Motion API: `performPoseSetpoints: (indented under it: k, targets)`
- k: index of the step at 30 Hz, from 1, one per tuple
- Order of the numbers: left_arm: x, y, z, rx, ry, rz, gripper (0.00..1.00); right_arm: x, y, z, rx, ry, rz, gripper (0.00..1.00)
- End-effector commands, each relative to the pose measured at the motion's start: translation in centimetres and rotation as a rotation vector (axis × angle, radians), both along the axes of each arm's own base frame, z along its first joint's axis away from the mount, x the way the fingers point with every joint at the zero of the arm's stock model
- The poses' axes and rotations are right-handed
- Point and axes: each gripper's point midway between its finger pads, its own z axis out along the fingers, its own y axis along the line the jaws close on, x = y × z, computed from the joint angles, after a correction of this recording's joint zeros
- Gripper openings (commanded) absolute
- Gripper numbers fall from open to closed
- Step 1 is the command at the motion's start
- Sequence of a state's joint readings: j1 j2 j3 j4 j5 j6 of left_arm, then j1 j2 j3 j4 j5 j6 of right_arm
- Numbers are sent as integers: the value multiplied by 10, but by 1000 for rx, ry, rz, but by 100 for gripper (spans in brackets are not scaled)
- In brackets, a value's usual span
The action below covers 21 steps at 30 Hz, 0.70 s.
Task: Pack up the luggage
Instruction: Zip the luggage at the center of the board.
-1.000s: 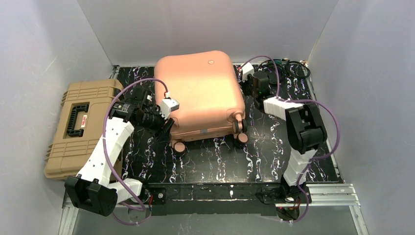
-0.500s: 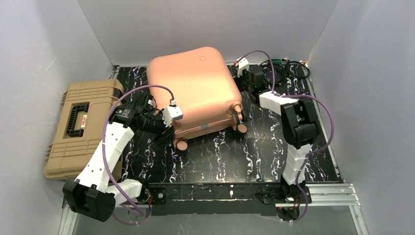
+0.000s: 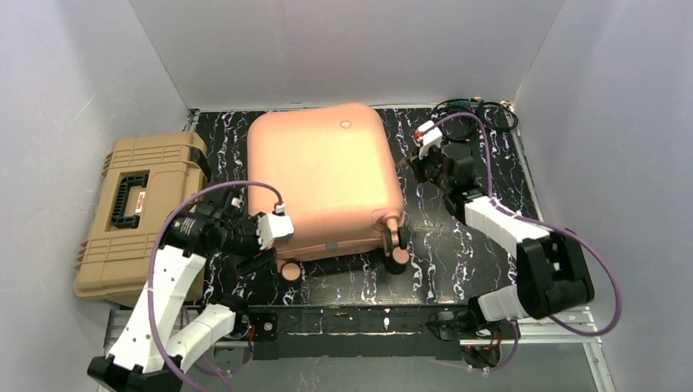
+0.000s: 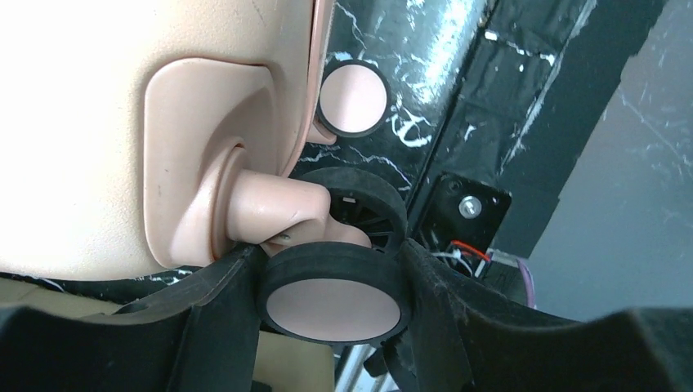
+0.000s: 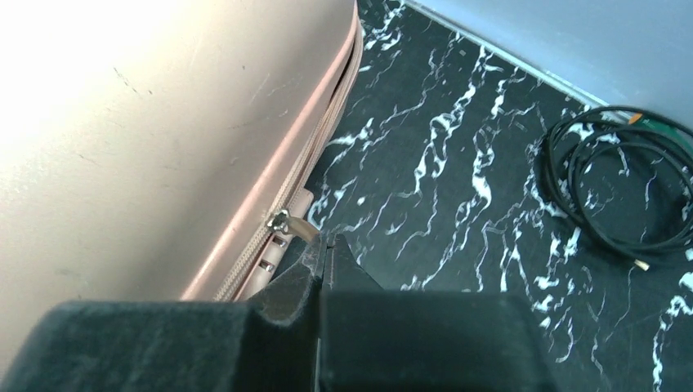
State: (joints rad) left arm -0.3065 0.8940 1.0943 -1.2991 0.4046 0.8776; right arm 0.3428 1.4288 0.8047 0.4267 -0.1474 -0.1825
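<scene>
Peach-pink hard-shell suitcase with rounded corners point(image 3: 323, 175) lies flat, closed, shell up, on the black white-veined marbled table point(image 3: 458, 245). It sits left of centre, wheel end toward the arm bases.

Its far edge is near the grey back wall point(image 3: 343, 49), with only a thin strip of table showing there. On the left, a narrow gap separates it from the tan ribbed toolbox with black handle point(image 3: 135, 212), which sits against the left wall. On the right is a wider bare strip, taken up by the right arm and, at the far corner, a coil of black cable point(image 3: 474, 110). At the near side, a bare band runs between the wheels and the table's front edge.

The shell is smooth and lightly scuffed, with a small round logo point(image 3: 346, 125) near the far edge. A pink zipper point(image 5: 310, 139) runs along the side seam. The near-right wheel point(image 3: 398, 255) rests on the table.

Left gripper point(image 4: 331, 282) is clamped on the near-left wheel point(image 4: 333, 304), one black finger pressed to each side of the tyre. A second wheel disc point(image 4: 353, 98) shows beyond it.

Right gripper point(image 5: 323, 245) is at the suitcase's right side, fingers pressed together. Its tips are right at the metal zipper pull point(image 5: 282, 220). Cannot tell whether the pull tab is pinched.
</scene>
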Motion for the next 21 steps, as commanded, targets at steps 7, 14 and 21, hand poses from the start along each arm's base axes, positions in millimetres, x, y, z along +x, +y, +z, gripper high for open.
performPoseSetpoints:
  k: [7, 14, 21]
  targets:
    - [-56, 61, -16, 244, 10, 30, 1, -48, -34, 5, -50, 15, -62, 1]
    - [-27, 30, 24, 75, -81, 106, 98, -35, -39, 0, -186, 12, -37, 12]
    - [-8, -18, 122, -249, -232, 121, 98, 4, -17, 47, -153, -2, -3, 44]
